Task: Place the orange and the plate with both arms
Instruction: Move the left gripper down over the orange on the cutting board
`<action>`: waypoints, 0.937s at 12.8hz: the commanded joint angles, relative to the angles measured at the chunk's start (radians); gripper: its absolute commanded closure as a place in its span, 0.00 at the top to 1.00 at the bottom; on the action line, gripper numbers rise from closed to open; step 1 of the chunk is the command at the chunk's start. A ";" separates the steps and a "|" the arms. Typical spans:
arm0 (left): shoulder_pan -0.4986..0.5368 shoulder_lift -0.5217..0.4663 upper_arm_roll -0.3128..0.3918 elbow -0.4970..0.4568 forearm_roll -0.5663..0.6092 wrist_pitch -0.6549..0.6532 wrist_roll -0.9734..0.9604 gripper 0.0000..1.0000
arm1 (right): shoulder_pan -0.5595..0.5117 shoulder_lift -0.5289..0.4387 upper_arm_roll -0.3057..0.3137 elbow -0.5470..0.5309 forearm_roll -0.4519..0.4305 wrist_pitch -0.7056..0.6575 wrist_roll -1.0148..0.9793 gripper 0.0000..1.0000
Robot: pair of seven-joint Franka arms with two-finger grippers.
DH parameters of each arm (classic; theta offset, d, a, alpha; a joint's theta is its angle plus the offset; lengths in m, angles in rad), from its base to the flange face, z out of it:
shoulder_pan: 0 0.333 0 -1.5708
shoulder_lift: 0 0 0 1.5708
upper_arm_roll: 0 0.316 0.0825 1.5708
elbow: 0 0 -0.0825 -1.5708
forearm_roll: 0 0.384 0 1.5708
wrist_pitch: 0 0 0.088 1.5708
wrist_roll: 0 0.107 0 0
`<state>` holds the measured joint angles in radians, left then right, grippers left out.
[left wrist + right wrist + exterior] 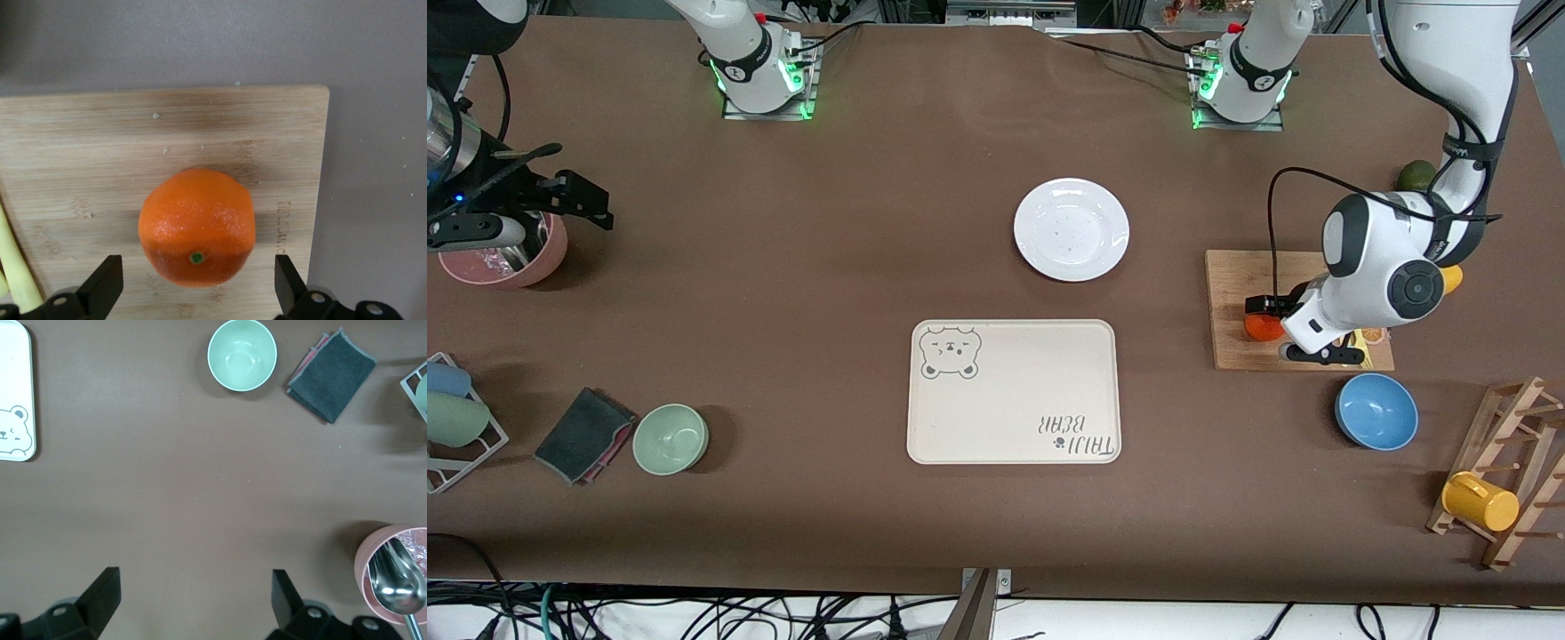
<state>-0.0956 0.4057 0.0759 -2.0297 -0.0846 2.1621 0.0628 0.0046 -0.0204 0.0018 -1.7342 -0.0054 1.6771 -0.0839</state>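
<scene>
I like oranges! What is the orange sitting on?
The orange sits on a wooden cutting board, between the left pincer's open fingers. The wood right around it is bare.

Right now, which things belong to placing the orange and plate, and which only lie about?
For the job: orange on the board, between the open left gripper; plate; right gripper, open, waiting.

Lying about: tray, green bowl, blue bowl, cloth, yellow mug, pink cup.

Both arms are glossy white with dark grey joint caps and black cables. Green lights glow at their bases. The left gripper [195,290] has black fingers [100,287] with small screws.
</scene>
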 commanded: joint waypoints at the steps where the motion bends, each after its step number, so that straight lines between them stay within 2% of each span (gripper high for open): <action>1: 0.005 0.016 -0.002 0.011 -0.050 0.012 0.032 1.00 | 0.002 -0.001 0.000 0.005 0.002 -0.007 -0.011 1.00; 12: 0.004 0.064 -0.002 0.028 -0.054 0.051 0.034 1.00 | 0.002 -0.001 0.000 0.005 0.002 -0.003 -0.011 1.00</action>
<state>-0.0956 0.4579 0.0754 -2.0212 -0.1014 2.2135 0.0637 0.0050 -0.0204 0.0020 -1.7342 -0.0054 1.6771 -0.0840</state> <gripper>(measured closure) 0.000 0.000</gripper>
